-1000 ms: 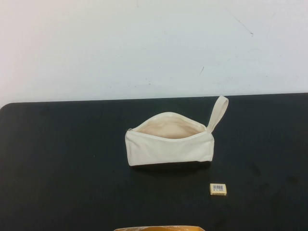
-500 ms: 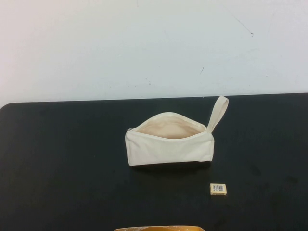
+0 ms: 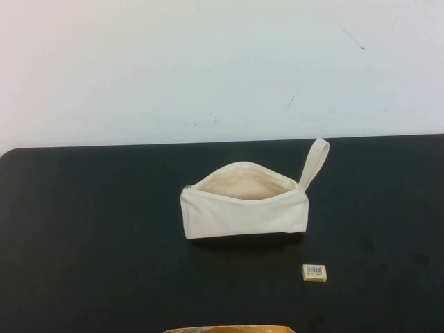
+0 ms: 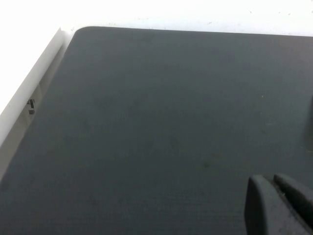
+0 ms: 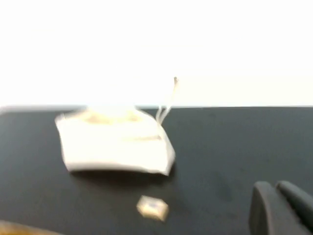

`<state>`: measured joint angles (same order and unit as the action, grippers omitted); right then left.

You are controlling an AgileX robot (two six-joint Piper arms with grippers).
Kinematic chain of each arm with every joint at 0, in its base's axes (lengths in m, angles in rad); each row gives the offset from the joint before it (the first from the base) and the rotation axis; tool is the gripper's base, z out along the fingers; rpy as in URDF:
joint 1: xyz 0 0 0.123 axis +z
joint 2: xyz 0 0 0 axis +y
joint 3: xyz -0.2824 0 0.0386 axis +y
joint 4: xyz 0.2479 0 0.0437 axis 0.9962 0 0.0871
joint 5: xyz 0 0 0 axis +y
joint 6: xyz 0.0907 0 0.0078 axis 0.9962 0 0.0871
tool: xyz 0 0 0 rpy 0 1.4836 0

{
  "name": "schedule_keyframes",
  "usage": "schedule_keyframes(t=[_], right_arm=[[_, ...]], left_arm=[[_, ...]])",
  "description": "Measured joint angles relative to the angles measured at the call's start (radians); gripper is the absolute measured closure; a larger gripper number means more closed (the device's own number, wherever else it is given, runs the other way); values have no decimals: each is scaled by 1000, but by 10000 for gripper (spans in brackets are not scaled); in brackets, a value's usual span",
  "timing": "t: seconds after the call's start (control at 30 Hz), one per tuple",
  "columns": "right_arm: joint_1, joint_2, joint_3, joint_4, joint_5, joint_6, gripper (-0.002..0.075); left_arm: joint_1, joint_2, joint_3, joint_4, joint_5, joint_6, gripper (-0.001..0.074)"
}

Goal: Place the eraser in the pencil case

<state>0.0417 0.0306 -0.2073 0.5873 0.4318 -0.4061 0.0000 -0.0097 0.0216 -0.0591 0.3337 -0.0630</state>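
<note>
The cream-white pencil case [image 3: 243,205] lies unzipped in the middle of the black table, its beige lining showing and its wrist loop [image 3: 316,161] standing up at its right end. The tiny pale-yellow eraser [image 3: 314,272] with a barcode label lies on the table in front of the case's right end. Both show blurred in the right wrist view: case [image 5: 115,144], eraser [image 5: 153,207]. My right gripper [image 5: 274,191] is shut and empty, well apart from the eraser. My left gripper [image 4: 270,182] is shut and empty over bare table. Neither gripper shows in the high view.
The black table [image 3: 83,236] ends at a white wall behind. Its rounded far-left corner [image 4: 80,30] shows in the left wrist view. A tan object [image 3: 229,329] peeks in at the near edge of the table.
</note>
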Motion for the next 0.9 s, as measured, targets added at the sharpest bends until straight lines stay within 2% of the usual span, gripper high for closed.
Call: schedule_keyframes(t=[0.23, 0.43, 0.7, 0.8, 0.9], right_arm=[[0, 318, -393, -351, 416, -88, 727], [0, 604, -642, -395, 627, -176, 727], [15, 940, -840, -322, 721, -323, 727], [65, 1046, -885, -355, 706, -308, 727], [155, 1138, -923, -436, 692, -229, 727]], left_arm=[[0, 0, 0, 0, 0, 0, 736], [0, 0, 0, 0, 0, 0, 736], [0, 0, 0, 0, 0, 0, 736], [0, 0, 0, 0, 0, 0, 736], [0, 0, 0, 0, 0, 0, 736]])
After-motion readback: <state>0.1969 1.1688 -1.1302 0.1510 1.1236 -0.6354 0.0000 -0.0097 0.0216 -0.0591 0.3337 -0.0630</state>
